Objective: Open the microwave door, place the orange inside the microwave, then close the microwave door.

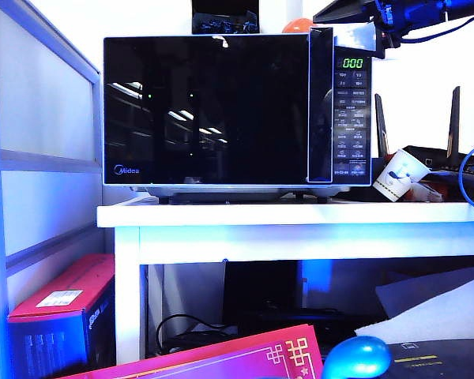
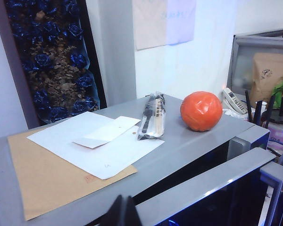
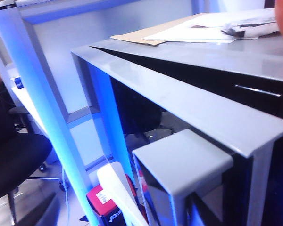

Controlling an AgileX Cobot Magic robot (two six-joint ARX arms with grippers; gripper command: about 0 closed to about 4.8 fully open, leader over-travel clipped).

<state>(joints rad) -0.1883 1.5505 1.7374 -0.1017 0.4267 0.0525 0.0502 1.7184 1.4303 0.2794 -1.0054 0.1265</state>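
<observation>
The black-and-silver microwave (image 1: 237, 110) stands on a white table (image 1: 300, 215), its display lit green. The orange (image 2: 201, 110) rests on its grey top, near the handle-side corner; a sliver of the orange (image 1: 298, 24) shows in the exterior view. A dark gap shows between the body and the top edge of the microwave door (image 3: 179, 101). My right gripper (image 3: 127, 217) is open, its fingers wide about the top of the door handle (image 3: 184, 160), with one dark finger (image 3: 201, 213) behind it. My left gripper (image 2: 124, 213) hovers shut over the microwave's front edge, well short of the orange.
White papers on a brown sheet (image 2: 94, 141) and a wrapped packet (image 2: 152, 115) lie on the microwave top. A paper cup (image 1: 400, 175) and a router (image 1: 442, 154) sit right of the microwave. A red box (image 1: 63, 304) and a shiny blue object (image 1: 355, 357) lie below.
</observation>
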